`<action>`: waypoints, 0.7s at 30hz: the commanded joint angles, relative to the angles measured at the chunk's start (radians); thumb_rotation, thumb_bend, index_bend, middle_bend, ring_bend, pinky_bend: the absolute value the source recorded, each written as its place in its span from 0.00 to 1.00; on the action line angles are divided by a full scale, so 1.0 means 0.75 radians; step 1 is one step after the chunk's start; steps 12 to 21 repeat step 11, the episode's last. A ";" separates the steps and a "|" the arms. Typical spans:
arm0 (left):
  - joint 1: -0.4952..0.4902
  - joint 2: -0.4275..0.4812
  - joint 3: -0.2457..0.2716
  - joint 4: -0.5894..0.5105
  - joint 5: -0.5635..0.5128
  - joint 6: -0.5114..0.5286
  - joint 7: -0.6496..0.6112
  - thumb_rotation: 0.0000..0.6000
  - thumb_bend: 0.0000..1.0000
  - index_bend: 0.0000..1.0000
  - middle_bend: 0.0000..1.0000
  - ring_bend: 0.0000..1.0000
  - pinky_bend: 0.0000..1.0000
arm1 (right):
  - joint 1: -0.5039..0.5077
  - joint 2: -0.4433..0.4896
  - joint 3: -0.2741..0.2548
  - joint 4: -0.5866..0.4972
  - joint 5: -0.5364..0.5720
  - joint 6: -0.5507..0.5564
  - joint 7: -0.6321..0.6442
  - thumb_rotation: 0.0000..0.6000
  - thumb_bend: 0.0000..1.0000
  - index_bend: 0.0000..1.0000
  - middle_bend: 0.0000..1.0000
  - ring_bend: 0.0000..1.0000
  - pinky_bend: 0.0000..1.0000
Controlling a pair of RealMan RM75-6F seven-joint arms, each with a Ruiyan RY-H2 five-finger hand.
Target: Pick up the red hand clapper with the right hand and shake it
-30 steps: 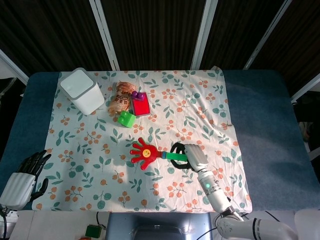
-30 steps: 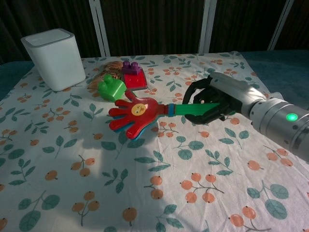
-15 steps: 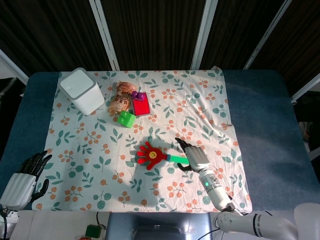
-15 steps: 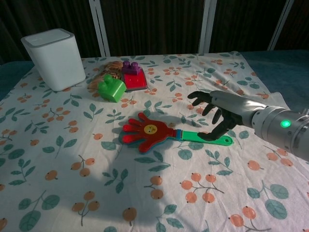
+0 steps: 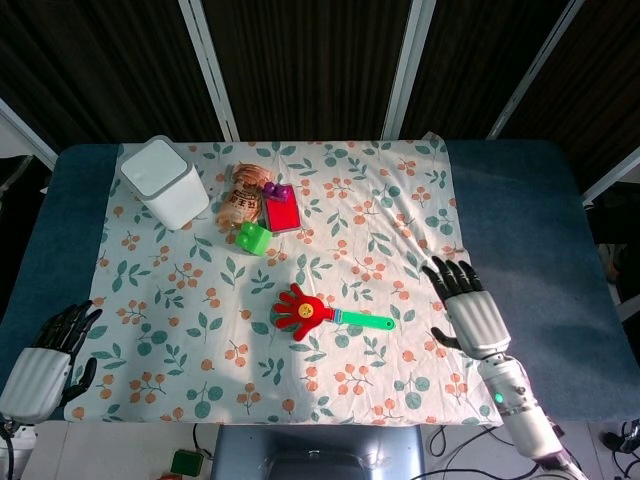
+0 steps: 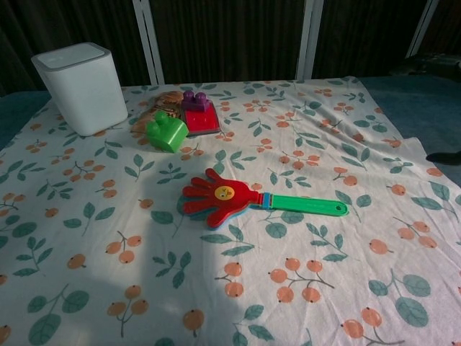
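The red hand clapper [image 5: 304, 312] with its green handle [image 5: 366, 321] lies flat on the floral cloth, near the middle front; the chest view shows the clapper [image 6: 220, 196] alone with nothing touching it. My right hand [image 5: 467, 310] is open, fingers spread, at the cloth's right edge, well to the right of the handle's end. Only a dark fingertip [image 6: 445, 156] of it shows at the right border of the chest view. My left hand [image 5: 45, 355] rests off the cloth at the table's front left, holding nothing, fingers apart.
A white box [image 5: 165, 181] stands at the back left. A snack packet [image 5: 240, 199], a red-and-purple block [image 5: 281, 208] and a green block [image 5: 253, 238] cluster behind the clapper. The floral cloth [image 5: 400, 200] covers the blue table [image 5: 530, 250].
My right hand lowered the clapper onto the cloth, let go of its green handle and drew back to the right. The left hand has not moved.
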 commanded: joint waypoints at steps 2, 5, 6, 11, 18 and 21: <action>0.009 -0.026 0.002 0.014 0.025 0.021 0.039 1.00 0.53 0.00 0.00 0.00 0.15 | -0.376 0.064 -0.190 0.272 -0.415 0.532 0.298 1.00 0.30 0.00 0.00 0.00 0.00; 0.014 -0.047 -0.005 0.020 0.032 0.037 0.076 1.00 0.53 0.00 0.00 0.00 0.15 | -0.430 0.073 -0.205 0.341 -0.405 0.546 0.401 1.00 0.27 0.00 0.00 0.00 0.00; 0.014 -0.054 -0.007 0.026 0.038 0.044 0.084 1.00 0.53 0.00 0.00 0.00 0.15 | -0.432 0.092 -0.198 0.335 -0.418 0.557 0.434 1.00 0.26 0.00 0.00 0.00 0.00; 0.018 -0.077 -0.011 0.048 0.046 0.062 0.102 1.00 0.53 0.00 0.00 0.00 0.14 | -0.452 0.103 -0.154 0.331 -0.392 0.541 0.474 1.00 0.26 0.00 0.00 0.00 0.00; 0.018 -0.077 -0.011 0.048 0.046 0.062 0.102 1.00 0.53 0.00 0.00 0.00 0.14 | -0.452 0.103 -0.154 0.331 -0.392 0.541 0.474 1.00 0.26 0.00 0.00 0.00 0.00; 0.018 -0.077 -0.011 0.048 0.046 0.062 0.102 1.00 0.53 0.00 0.00 0.00 0.14 | -0.452 0.103 -0.154 0.331 -0.392 0.541 0.474 1.00 0.26 0.00 0.00 0.00 0.00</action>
